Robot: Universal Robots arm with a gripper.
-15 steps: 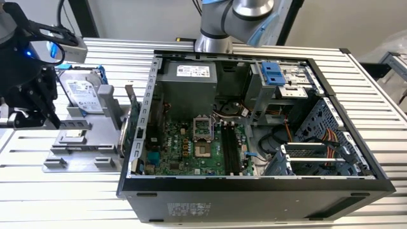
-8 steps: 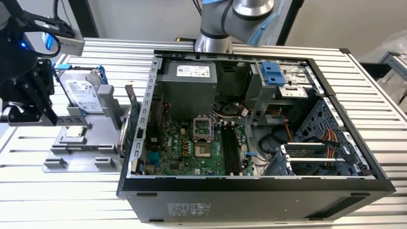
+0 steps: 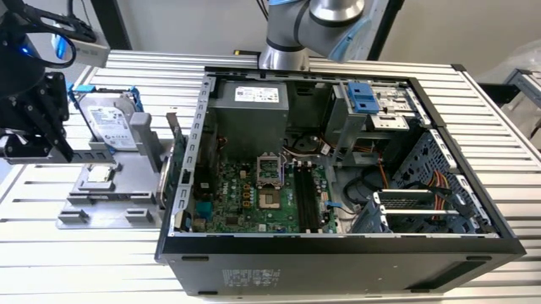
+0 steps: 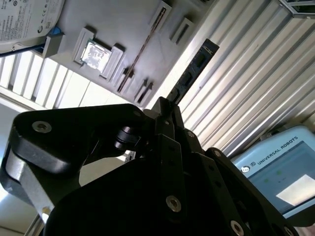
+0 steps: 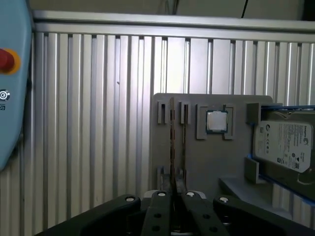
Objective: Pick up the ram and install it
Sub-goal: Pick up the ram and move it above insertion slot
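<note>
My gripper (image 3: 44, 147) hangs at the exterior view's far left, beside the grey fixture plate (image 3: 110, 190). It is shut on the ram (image 4: 194, 69), a long thin dark stick that juts out from between the fingers (image 4: 167, 110) over the ribbed table. In the first wrist view the ram (image 5: 172, 142) shows edge-on, running out from the gripper (image 5: 173, 191) in front of the fixture plate (image 5: 211, 162). The open computer case (image 3: 338, 250) lies in the middle, with the motherboard's black memory slots (image 3: 306, 197) well away from the gripper toward the exterior view's right.
On the fixture plate sit a silver hard drive in a blue frame (image 3: 110, 123) and a small square chip (image 5: 215, 121). A teach pendant (image 4: 283, 172) lies on the table near the gripper. The arm's base (image 3: 283, 54) stands behind the case.
</note>
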